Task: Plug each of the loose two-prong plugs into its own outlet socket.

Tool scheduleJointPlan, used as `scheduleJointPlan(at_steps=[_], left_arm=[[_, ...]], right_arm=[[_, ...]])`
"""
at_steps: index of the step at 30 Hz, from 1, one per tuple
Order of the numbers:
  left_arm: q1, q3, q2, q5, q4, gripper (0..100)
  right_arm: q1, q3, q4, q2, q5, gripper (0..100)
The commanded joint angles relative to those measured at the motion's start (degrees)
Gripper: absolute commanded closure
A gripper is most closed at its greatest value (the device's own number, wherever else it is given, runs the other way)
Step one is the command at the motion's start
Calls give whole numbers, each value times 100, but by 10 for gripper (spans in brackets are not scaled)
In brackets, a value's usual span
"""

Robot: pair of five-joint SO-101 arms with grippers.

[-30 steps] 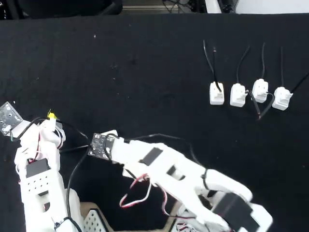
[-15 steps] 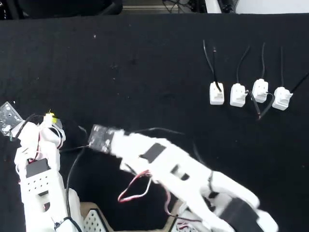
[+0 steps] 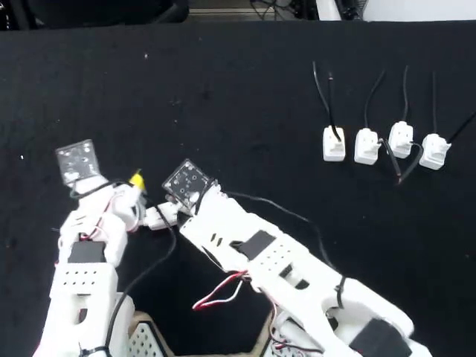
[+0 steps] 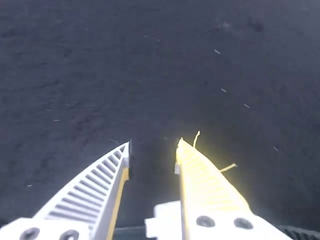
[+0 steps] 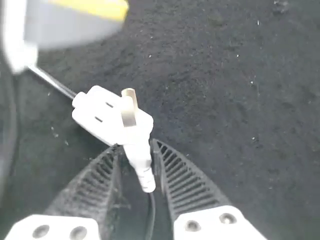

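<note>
Where the right gripper (image 5: pixel 135 146) closes, its two ribbed fingers (image 5: pixel 172 172) press from either side on the narrow neck of a white two-prong plug (image 5: pixel 136 131), so this gripper is clamped on the plug. The plug's head lies against a white socket (image 5: pixel 97 112), which serves as the reference point for all positions below. One metal prong (image 5: pixel 128 102) stands bare just beside the socket's two slots and enters neither. Whether a second prong is seated cannot be told. A thin dark cord (image 5: pixel 50 82) leaves the socket on the side away from the right gripper.

In the high view the socket (image 3: pixel 158 216) lies on the black table (image 3: pixel 223 89) between the tips of the two arms. The right arm's wrist is touching or just beside it on one side.

The left gripper (image 4: pixel 152 145) hangs just beside the socket on the other side. One of its fingers is white, the other yellow (image 4: pixel 200 175). The jaws are parted with nothing between them, above bare black cloth. In the right wrist view its grey and yellow finger (image 5: pixel 75 15) appears blurred just beyond the socket.

Well apart from the socket, to its right and farther up the table in the high view, four white connector pieces (image 3: pixel 367 146) lie in a row. Each trails a black cord (image 3: pixel 405 85) away from the arms. Whether each of these is a plug, a socket or a mated pair cannot be told.
</note>
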Motion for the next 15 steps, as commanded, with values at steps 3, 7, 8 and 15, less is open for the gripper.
scheduleJointPlan(at_steps=[3, 7, 8, 15], left_arm=[[462, -347, -35, -79, 18, 841], [637, -347, -26, -79, 53, 841], [681, -347, -18, -88, 53, 841], [708, -338, 0, -554, 53, 841]], right_arm=[[-440, -4, -264, -48, -114, 988], [-501, 48, -193, -224, -97, 988], [-510, 48, -158, -251, -97, 988], [-510, 84, -132, -347, -97, 988]])
